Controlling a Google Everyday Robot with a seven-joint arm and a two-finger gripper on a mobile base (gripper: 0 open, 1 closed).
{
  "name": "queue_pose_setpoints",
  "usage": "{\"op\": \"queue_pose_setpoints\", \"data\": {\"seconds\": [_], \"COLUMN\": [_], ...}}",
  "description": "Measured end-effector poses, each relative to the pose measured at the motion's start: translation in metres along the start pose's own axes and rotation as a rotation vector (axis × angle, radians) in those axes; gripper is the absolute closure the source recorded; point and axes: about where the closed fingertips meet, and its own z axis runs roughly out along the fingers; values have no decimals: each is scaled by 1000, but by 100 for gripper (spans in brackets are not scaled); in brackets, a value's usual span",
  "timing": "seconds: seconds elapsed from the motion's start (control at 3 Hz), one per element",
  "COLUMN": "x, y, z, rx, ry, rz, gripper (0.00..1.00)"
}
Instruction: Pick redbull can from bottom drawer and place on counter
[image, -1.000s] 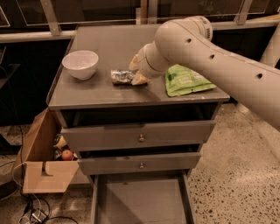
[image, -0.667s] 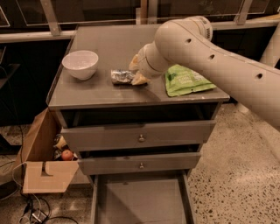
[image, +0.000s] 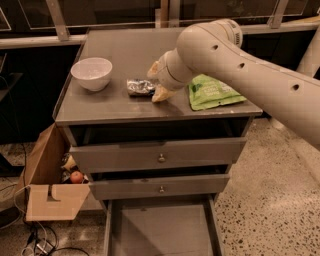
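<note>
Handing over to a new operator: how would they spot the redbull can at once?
On the grey counter, look between the white bowl and the green snack bag. The redbull can lies there on its side, small and silvery, one end at the gripper; it is the only metallic thing there.

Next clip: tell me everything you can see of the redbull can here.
The redbull can is small, slim, silvery and shiny, metal by its look, with faint bluish marks. It lies on its side on the counter, between the white bowl and the green bag, with its long axis running left to right. Its right end sits between the spread fingers of the gripper; whether they touch it cannot be told.
</note>
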Motion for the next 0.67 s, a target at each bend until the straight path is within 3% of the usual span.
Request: {"op": "queue_pose_setpoints", "data": {"seconds": [0.33,0.67], "x": [0,0], "y": [0,0], "z": [0,0], "rx": [0,0], "ry": [0,0], "rz": [0,0], "gripper": [0,0]}}
